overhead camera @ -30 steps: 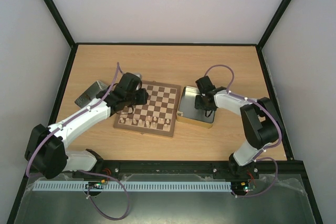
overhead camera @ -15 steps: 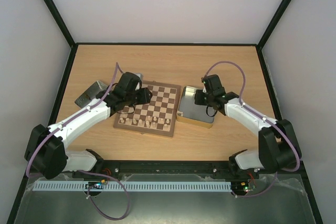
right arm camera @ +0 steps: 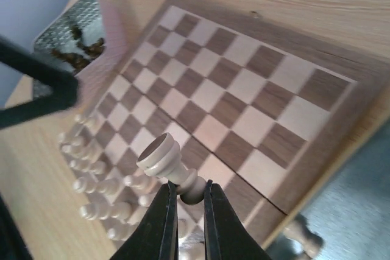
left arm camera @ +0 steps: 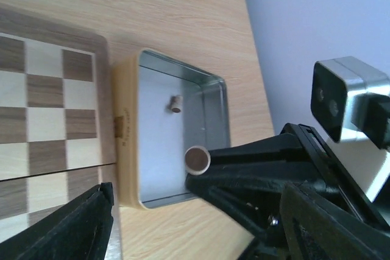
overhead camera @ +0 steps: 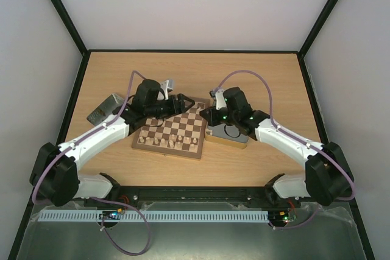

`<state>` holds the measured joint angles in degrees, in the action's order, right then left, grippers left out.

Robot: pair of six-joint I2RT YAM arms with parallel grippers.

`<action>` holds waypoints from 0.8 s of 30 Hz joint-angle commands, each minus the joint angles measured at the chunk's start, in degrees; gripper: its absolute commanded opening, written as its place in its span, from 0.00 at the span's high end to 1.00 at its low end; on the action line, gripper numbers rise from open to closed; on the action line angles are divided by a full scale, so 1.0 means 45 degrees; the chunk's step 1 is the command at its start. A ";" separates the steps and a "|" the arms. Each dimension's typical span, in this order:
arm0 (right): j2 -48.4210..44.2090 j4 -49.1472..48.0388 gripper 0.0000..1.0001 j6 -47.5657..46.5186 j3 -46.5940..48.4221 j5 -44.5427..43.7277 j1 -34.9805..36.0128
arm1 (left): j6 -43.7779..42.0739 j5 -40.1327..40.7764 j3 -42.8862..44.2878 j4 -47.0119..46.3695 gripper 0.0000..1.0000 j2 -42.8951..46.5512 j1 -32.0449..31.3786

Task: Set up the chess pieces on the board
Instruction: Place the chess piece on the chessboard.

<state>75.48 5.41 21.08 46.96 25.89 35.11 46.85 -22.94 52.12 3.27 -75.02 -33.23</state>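
— So, what's around the right claw [right arm camera: 190,196]?
— It's right over the board [right arm camera: 231,89], at the corner next to the gold tin [left arm camera: 125,150]. The left claw [overhead camera: 181,104] is just beside it, pointed at it, crowding that corner. Past the board's far side sits the grey tray [right arm camera: 82,13] with dark chessmen [right arm camera: 91,48].
— Claws?
— Right one is clamped on a pale piece [right arm camera: 159,155] near its narrow end, wide end sticking out, tilted above the squares. Left one is spread wide, nothing between its fingers [left arm camera: 73,229].
— Other pieces?
— Rows of pale chessmen [right arm camera: 91,178] on the board, toward the arm bases from the right claw. One pale man [left arm camera: 176,103] lies in the tin.
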 commanded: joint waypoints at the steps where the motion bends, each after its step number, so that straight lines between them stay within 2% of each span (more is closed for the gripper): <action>1: 0.0240 -0.0828 0.96 -0.0543 0.0839 0.0875 0.0551 | 0.1009 -0.1696 -0.0441 -0.1762 0.23 -0.0528 0.0082; 4: 0.0424 -0.0852 0.96 -0.0622 0.1111 0.0897 0.0810 | 0.1451 -0.1999 -0.0639 -0.2393 0.28 -0.0715 0.0076; 13: 0.0570 -0.1097 0.96 -0.0410 0.1353 0.0899 0.0908 | 0.1652 -0.1705 -0.0975 -0.2485 0.75 -0.0736 0.0071; 17: 0.0471 -0.1215 0.95 -0.0270 0.1313 0.0884 0.0927 | 0.1687 -0.1679 -0.0981 -0.2587 0.86 -0.0795 0.0062; 20: 0.0240 -0.1419 0.84 0.0066 0.1230 0.0940 0.0918 | 0.1756 -0.1685 -0.0943 -0.2656 0.89 -0.0720 0.0066; 22: -0.0008 -0.1752 0.72 0.0660 0.0995 0.0747 0.0910 | 0.1905 -0.1707 -0.0872 -0.2696 0.89 -0.0536 0.0090; 24: -0.0521 -0.2940 0.62 0.1814 0.0187 0.1041 0.0745 | 0.2330 -0.1930 -0.0842 -0.2934 0.88 -0.0301 0.0212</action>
<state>77.54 1.48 22.06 50.81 29.52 38.92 54.92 -30.00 48.34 -7.94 -78.22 -33.04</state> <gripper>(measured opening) 0.314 0.156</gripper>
